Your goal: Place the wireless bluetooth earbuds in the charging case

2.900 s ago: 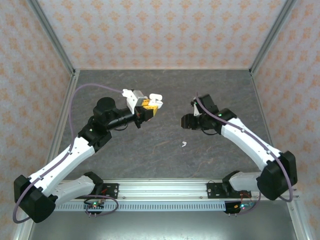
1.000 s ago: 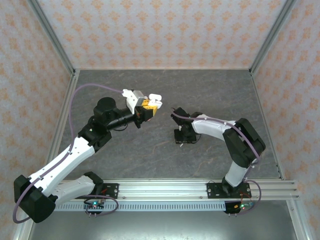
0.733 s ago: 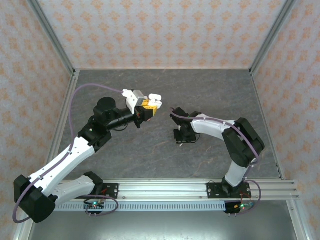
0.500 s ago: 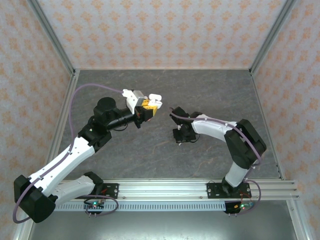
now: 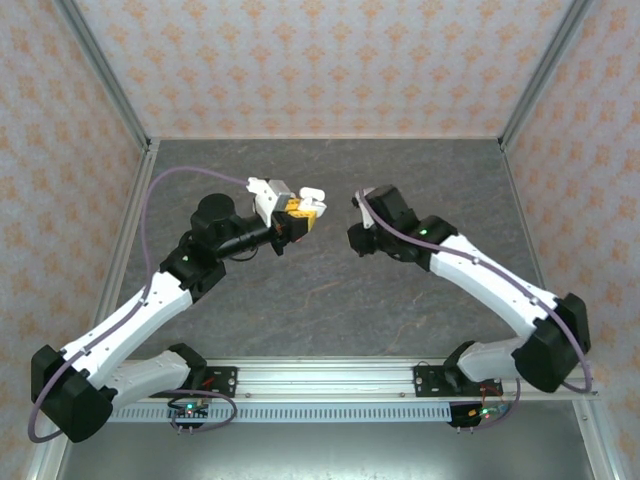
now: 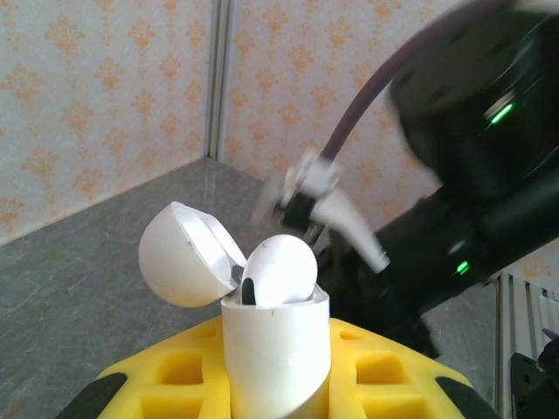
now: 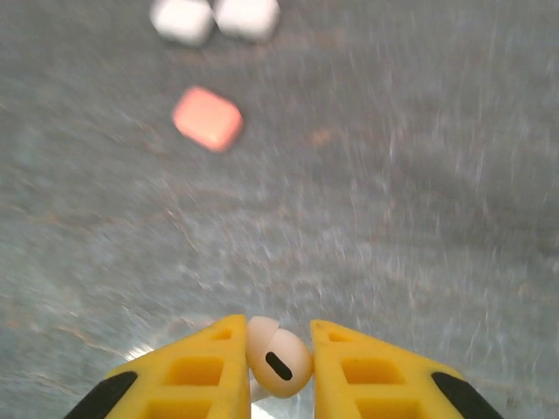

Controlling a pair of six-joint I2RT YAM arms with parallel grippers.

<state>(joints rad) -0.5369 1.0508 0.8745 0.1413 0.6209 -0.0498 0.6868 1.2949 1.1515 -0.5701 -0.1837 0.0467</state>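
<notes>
My left gripper (image 6: 275,388) is shut on the white charging case (image 6: 275,345), holding it upright above the table. Its lid (image 6: 183,255) is swung open to the left. One white earbud (image 6: 281,269) sits in the case's top. From above, the case (image 5: 303,203) shows at the left gripper (image 5: 297,211). My right gripper (image 7: 278,353) is shut on a second white earbud (image 7: 279,362), pinched between the yellow fingers (image 7: 205,371). The right gripper (image 5: 358,238) hangs a short way right of the case, raised off the table.
Blurred in the right wrist view, a coral-pink rounded thing (image 7: 208,118) and two white rounded things (image 7: 182,19) lie on the grey table (image 7: 419,175). The right arm (image 6: 472,175) looms behind the case in the left wrist view. Patterned walls (image 5: 320,60) enclose the table.
The right gripper shut on the white earbud lying on the table, lifted it and swung up and back toward the case. The left arm held still.
</notes>
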